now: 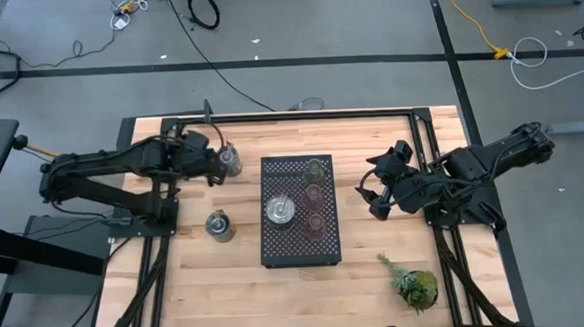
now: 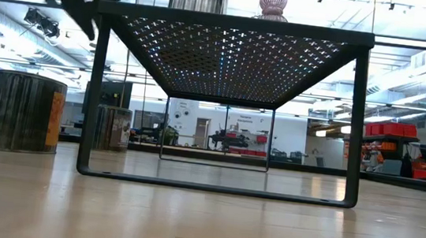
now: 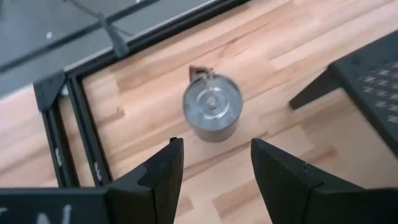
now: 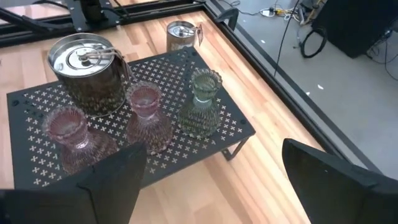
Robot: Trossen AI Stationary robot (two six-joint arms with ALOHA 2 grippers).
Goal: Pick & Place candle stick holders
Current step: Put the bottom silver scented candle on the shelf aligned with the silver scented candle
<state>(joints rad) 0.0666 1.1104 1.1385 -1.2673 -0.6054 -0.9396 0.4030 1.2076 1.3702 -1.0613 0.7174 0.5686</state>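
A black perforated tray (image 1: pixel 301 245) stands mid-table. On it stand one silvery holder (image 1: pixel 280 210), a pale green glass holder (image 1: pixel 316 169) and two pinkish holders (image 1: pixel 314 192) (image 1: pixel 316 222). A second silvery holder (image 1: pixel 230 159) stands on the wood left of the tray. My left gripper (image 1: pixel 215 168) is partly open, well above the height of this holder. In the left wrist view the holder (image 3: pixel 212 109) lies ahead of the open fingers (image 3: pixel 214 168), apart from them. A third silvery holder (image 1: pixel 218 225) stands on the wood nearer the front. My right gripper (image 1: pixel 372 194) is open and empty right of the tray.
A leafy green sprig (image 1: pixel 412 280) lies at the front right of the table. A black frame rail (image 1: pixel 299 114) runs along the far edge. The tray stands on thin legs (image 2: pixel 92 98) with open space beneath it. Bare wood lies in front of the tray.
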